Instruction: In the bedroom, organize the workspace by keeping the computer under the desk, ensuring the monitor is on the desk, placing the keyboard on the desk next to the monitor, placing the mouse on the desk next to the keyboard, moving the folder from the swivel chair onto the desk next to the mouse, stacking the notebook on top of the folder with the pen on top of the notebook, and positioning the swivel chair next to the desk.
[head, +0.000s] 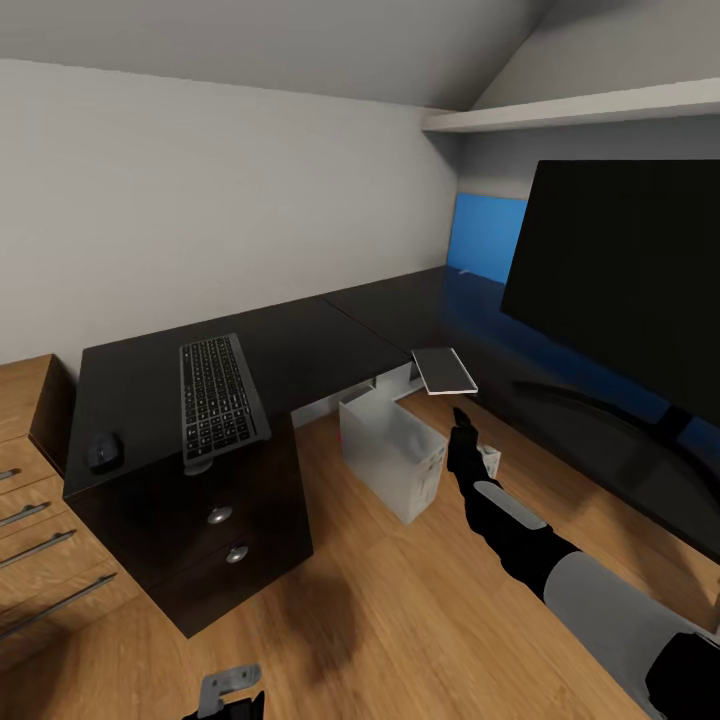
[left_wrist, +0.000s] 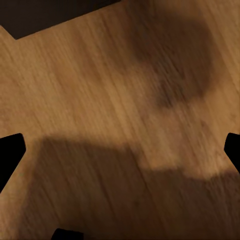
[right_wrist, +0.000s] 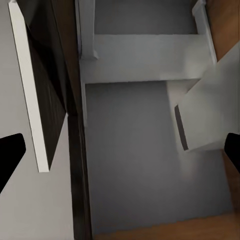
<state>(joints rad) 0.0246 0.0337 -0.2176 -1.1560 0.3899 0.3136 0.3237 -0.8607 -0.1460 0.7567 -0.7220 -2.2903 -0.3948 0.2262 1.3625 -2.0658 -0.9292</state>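
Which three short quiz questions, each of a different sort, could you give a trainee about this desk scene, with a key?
1. True or false: the slim black keyboard with pale lettering lies on the wooden floor.
2. Multiple choice: in the head view, what lies on the long black desk just left of the keyboard? A. the small black mouse. B. a bright blue folder. C. a silver pen.
3. Fill in the missing word: the light grey boxy computer tower stands on the wooden ____.

Key: 1. False, it lies on the desk. 2. A. 3. floor.
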